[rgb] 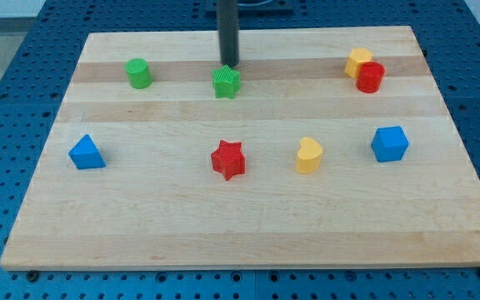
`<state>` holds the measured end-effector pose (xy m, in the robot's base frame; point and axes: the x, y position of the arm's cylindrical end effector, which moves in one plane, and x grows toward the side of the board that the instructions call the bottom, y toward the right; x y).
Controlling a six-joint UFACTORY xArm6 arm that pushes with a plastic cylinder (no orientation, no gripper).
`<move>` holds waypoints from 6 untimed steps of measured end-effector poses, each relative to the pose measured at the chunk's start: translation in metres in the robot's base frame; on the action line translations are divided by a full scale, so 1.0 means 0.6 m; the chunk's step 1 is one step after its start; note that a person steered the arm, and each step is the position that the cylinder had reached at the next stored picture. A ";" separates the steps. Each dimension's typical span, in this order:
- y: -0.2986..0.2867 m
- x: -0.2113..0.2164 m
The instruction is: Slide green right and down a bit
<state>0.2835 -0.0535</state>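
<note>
Camera view: my tip (pixel 229 64) sits at the top edge of the green star block (pixel 227 82), touching or just shy of it; contact can't be confirmed. No pincer here, only a bare rod, so nothing opens, closes or grasps. The green star lies directly below my tip, toward the view's bottom. Well off to the tip's left is a green cylinder (pixel 139 73). Further below the tip: red star (pixel 228 160), with a yellow heart (pixel 308 155) down and right. Far right: yellow block (pixel 357 61) touching red cylinder (pixel 371 77).

Risk, as I judge it: from straight above, a push drives green downward only, toward the red star. An off-centre push may spin the star or let it slip away sideways.
</note>
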 end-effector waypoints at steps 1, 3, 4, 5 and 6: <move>-0.066 0.009; -0.057 0.080; 0.032 0.082; 0.045 0.081; 0.038 0.038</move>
<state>0.3066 -0.0307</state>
